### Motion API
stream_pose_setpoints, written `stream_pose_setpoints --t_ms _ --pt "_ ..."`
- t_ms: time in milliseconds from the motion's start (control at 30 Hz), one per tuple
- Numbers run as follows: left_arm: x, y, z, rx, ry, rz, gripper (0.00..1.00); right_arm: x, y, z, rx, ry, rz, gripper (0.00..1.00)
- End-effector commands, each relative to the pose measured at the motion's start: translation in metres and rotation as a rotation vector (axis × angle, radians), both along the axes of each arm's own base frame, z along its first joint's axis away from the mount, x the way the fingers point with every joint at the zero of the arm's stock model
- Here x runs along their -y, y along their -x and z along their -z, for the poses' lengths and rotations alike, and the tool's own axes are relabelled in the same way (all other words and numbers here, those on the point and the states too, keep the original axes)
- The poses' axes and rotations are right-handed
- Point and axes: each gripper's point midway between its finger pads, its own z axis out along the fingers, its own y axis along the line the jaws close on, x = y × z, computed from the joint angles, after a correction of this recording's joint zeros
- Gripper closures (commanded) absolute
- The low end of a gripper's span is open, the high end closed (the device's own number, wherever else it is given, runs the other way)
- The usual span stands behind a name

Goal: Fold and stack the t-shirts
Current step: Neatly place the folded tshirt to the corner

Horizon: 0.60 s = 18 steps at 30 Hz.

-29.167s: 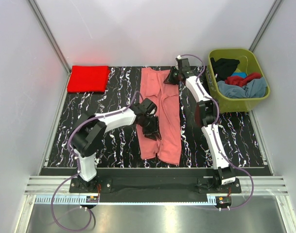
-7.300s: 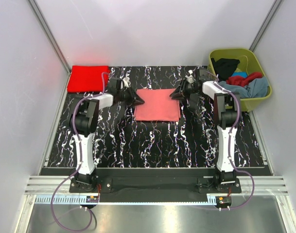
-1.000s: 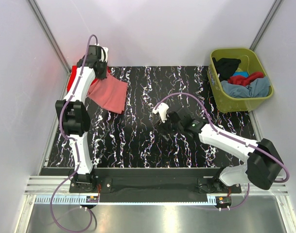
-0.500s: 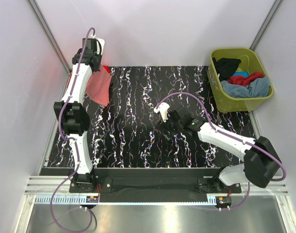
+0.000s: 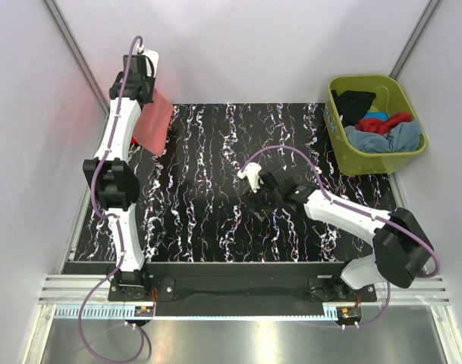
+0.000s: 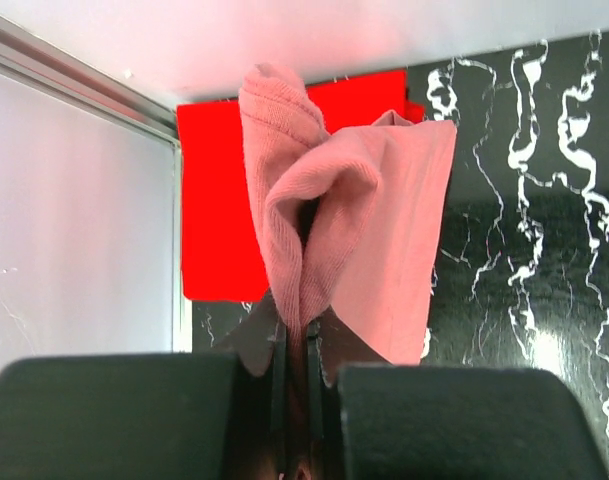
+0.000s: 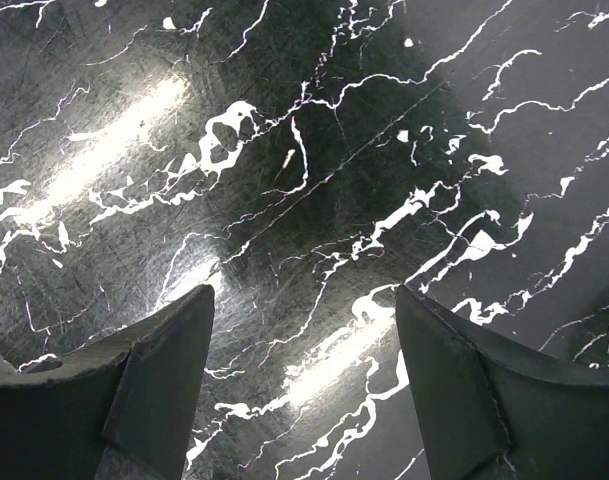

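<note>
Holds salmon pink t-shirt pinched in left gripper, far left, over bright red t-shirt. Hovers right gripper spread above table

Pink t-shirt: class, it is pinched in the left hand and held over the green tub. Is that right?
One thing is wrong: the place. The left hand does pinch the pink t-shirt, but holds it over the folded red t-shirt, as the left wrist view shows.

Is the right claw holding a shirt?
No, the right claw is open, and only the black marbled table shows between its fingers.
</note>
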Motion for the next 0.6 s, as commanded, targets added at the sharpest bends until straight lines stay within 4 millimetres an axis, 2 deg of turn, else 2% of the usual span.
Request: stream_pose_setpoints --t_ms 0,267,567 --pt "-0.001 -0.017 -0.06 0.209 0.027 -0.002 1.0 -0.015 -0.013 -0.018 0.034 -0.07 -0.001 0.21" --pt "-0.001 -0.028 -0.063 0.248 0.07 0.006 1.0 -0.016 -0.014 -0.017 0.034 -0.067 -0.003 0.2" --pt "-0.006 -0.041 -0.053 0.261 0.093 0.003 1.0 -0.015 -0.015 -0.015 0.034 -0.056 -0.001 0.2"
